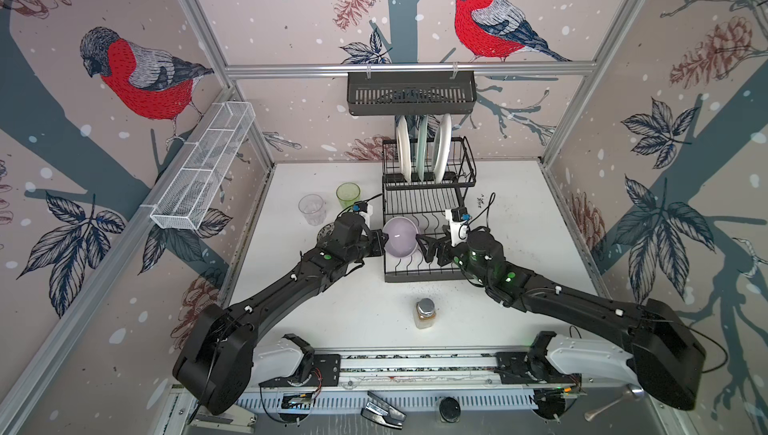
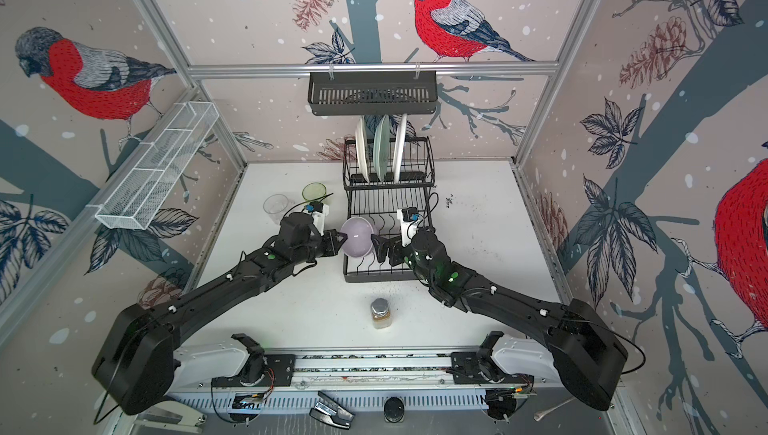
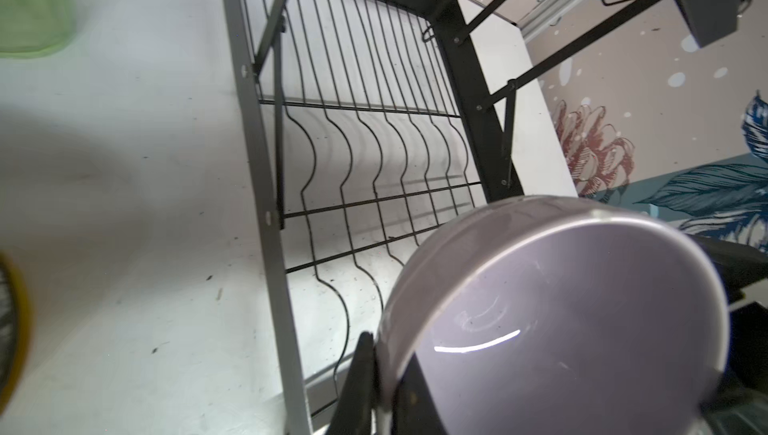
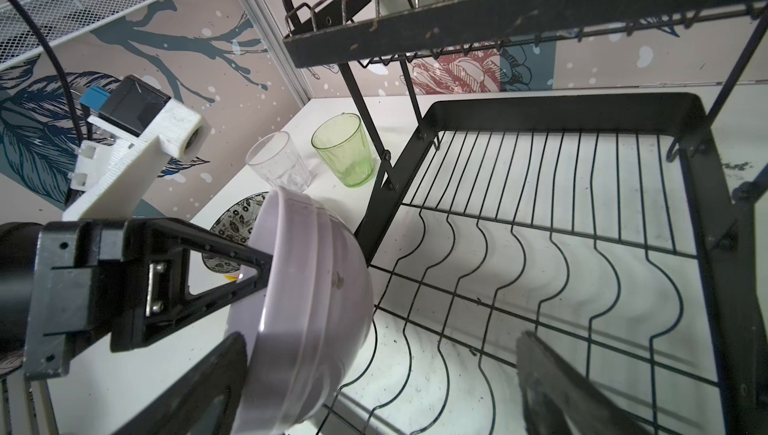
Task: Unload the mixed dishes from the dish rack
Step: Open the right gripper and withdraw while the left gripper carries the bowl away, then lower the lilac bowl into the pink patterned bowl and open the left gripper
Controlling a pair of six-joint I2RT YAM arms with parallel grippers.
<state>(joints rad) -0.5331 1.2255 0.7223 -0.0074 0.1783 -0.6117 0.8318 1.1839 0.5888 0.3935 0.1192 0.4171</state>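
The silver-capped jar (image 1: 424,313) is seen nearest. Beyond it, the lilac bowl (image 1: 400,237) is held tilted over the dish rack's (image 1: 428,204) near-left corner, its rim pinched by the left gripper (image 1: 384,241). The right gripper (image 1: 426,249) is held empty just to its right, jaws wide apart. Three plates (image 1: 422,148) are slotted farthest back. With only its rim pinched, the bowl could be twisted loose or knocked by the right fingers.

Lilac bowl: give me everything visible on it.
The lilac bowl is glossy inside, ceramic-looking, with stepped ridges below the rim outside. It is empty and tipped on edge, opening facing the left arm and partly upward. The left hand is shut on its rim, one finger inside, one outside. It hangs over the dish rack, at its lower tier's near left corner, seemingly clear of the wires. The open right hand has one finger beside its outer wall; contact is unclear.
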